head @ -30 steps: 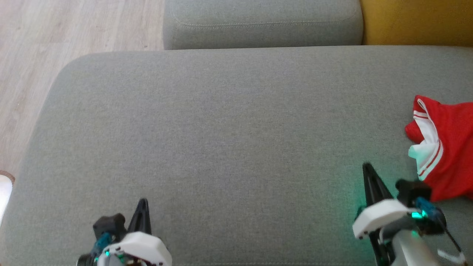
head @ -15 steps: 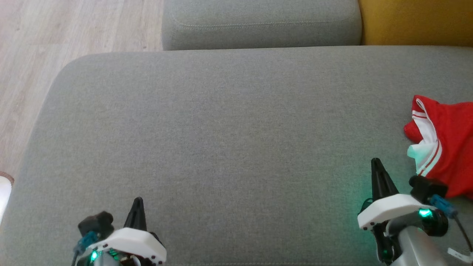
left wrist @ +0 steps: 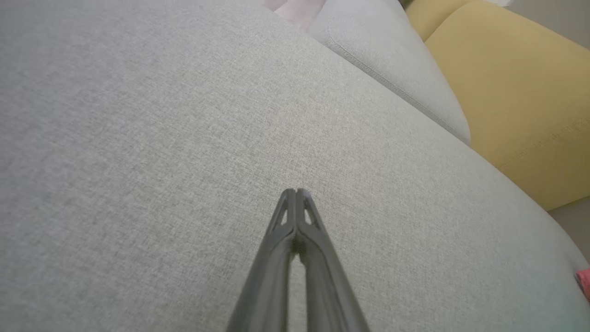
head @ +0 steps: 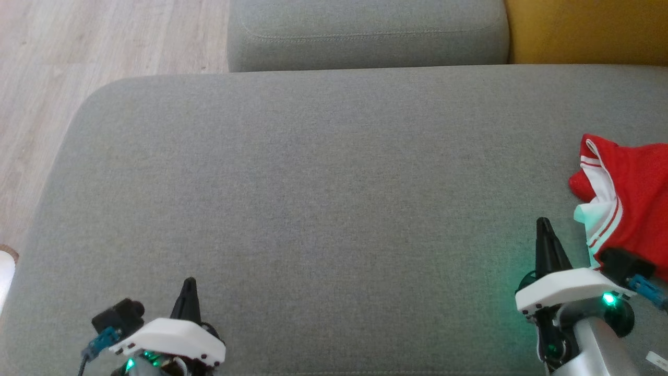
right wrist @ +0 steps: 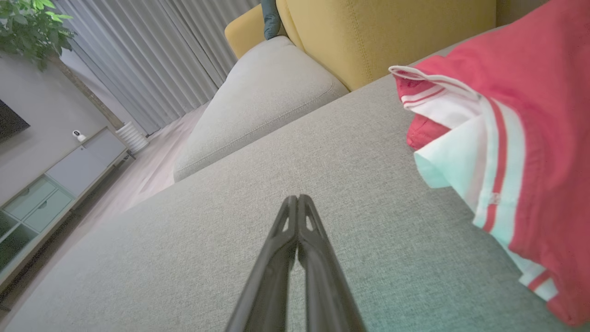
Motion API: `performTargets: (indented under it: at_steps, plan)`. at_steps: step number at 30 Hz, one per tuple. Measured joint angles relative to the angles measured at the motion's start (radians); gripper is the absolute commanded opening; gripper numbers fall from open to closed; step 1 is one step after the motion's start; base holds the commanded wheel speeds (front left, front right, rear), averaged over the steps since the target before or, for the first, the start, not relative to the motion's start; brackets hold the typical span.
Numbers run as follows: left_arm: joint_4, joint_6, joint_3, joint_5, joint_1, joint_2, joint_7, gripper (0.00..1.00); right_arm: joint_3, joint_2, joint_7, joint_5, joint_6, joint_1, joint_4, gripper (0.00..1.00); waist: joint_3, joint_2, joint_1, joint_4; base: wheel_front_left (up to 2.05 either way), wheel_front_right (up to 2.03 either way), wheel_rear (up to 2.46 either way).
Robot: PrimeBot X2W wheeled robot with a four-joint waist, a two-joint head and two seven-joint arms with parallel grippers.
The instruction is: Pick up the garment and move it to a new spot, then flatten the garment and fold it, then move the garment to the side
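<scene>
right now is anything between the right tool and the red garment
Nothing visible stands in the way. Bare grey sofa cushion is all that lies between the shut right tool and the red garment, which sits just to the tool's right and slightly ahead, apart from it.

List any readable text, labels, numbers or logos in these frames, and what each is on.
No text can be read in any view.
Red garment: a tiny mark on its white stripe, too blurred to read.
White tag beside the right arm: too small to read.
Gray sofa: no print or label visible.
</scene>
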Motion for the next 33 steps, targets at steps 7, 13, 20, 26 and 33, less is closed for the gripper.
performTargets:
  at_steps: [7, 13, 20, 26, 33]
  plan:
    - [-0.009, -0.01, 0.009, -0.072, 0.0, 0.0, 0.022, 0.0, -0.005, 0.0, 0.023, 0.085, 0.0, 0.016, -0.02, 0.0, -0.001, 0.0, 0.0, -0.002, 0.0, 0.0, 0.0]
    - [-0.021, -0.027, 0.033, -0.147, -0.001, 0.0, 0.042, 0.0, -0.011, 0.0, 0.041, 0.17, 0.0, 0.016, -0.043, 0.0, -0.001, 0.0, 0.0, -0.003, 0.0, 0.0, 0.0]
    - [-0.03, -0.044, 0.042, -0.22, -0.005, 0.0, 0.062, 0.0, -0.02, 0.0, 0.059, 0.255, 0.0, 0.018, -0.064, 0.0, -0.002, 0.0, 0.0, -0.005, 0.0, 0.0, 0.0]
    - [-0.036, -0.052, 0.063, -0.271, -0.008, 0.0, 0.075, 0.0, -0.028, 0.0, 0.077, 0.314, 0.0, 0.021, -0.081, 0.0, -0.003, 0.0, 0.0, -0.006, 0.0, 0.0, 0.0]
    - [-0.046, -0.063, 0.072, -0.345, -0.02, 0.0, 0.093, 0.0, -0.033, 0.0, 0.094, 0.4, 0.0, 0.039, -0.099, 0.0, -0.003, 0.0, 0.0, -0.008, 0.0, 0.0, 0.0]
